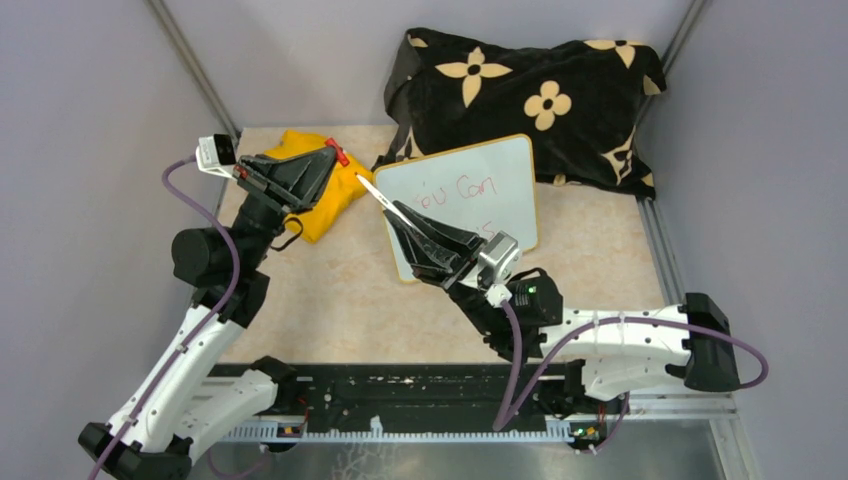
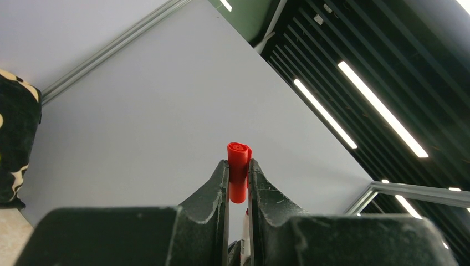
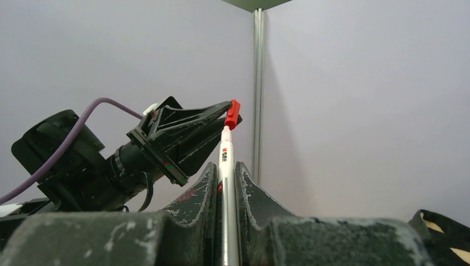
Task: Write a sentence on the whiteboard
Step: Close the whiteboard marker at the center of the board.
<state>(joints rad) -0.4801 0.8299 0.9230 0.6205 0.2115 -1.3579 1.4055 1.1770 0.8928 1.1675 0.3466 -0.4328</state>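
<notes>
The whiteboard [image 1: 500,175] lies tilted at the back centre. On it is the red sentence [image 1: 455,190]: "You Can" shows, and the second line is mostly hidden behind my right gripper. My right gripper [image 1: 397,214] is shut on a white marker [image 1: 380,195], also in the right wrist view [image 3: 225,183]. The marker points up-left over the board's left corner. My left gripper [image 1: 337,156] is shut on the marker's red cap [image 2: 239,169]. In the right wrist view the cap [image 3: 233,114] sits just beyond the marker's tip.
A yellow cloth [image 1: 315,200] lies under my left gripper at the back left. A black cushion with tan flowers [image 1: 520,90] fills the back right, behind the board. Grey walls close in the left, back and right sides.
</notes>
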